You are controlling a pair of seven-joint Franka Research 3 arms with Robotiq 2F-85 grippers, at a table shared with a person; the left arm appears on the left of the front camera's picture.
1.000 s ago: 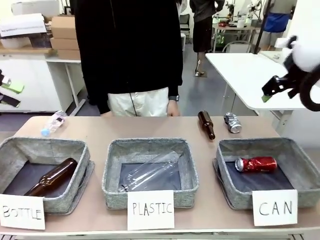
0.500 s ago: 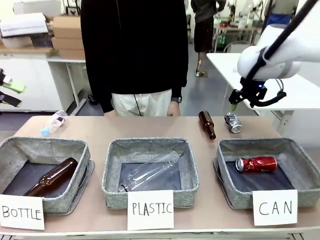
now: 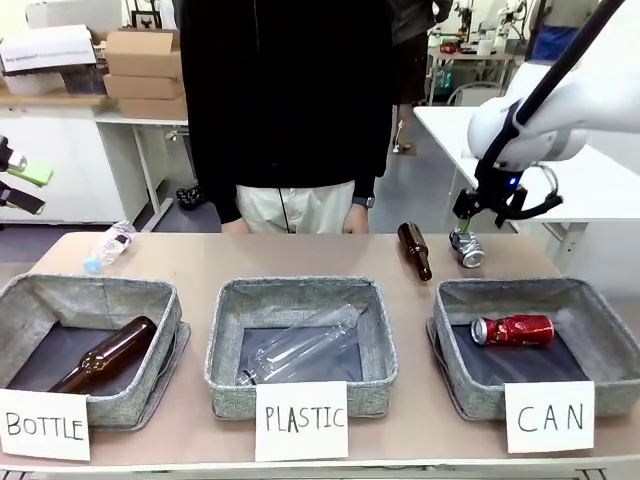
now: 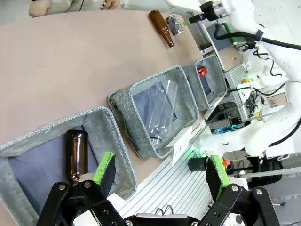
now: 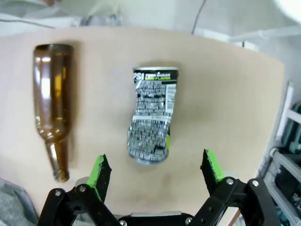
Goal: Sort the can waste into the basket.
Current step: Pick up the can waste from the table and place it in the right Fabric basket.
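Note:
A dented silver and dark can lies on the table behind the grey basket signed "CAN". A shiny red can lies inside that basket, seen small in the left wrist view. My right gripper hangs open just above the dented can, its green pads on either side of the can's near end. My left gripper stays open and empty high at the far left, off the table.
A brown bottle lies just left of the dented can. The "PLASTIC" basket holds a clear bottle, the "BOTTLE" basket a brown one. A clear plastic bottle lies far left. A person stands behind the table.
My right arm swung in from the right and came down over the dented can. The person shifted slightly to the right. The left arm stayed still.

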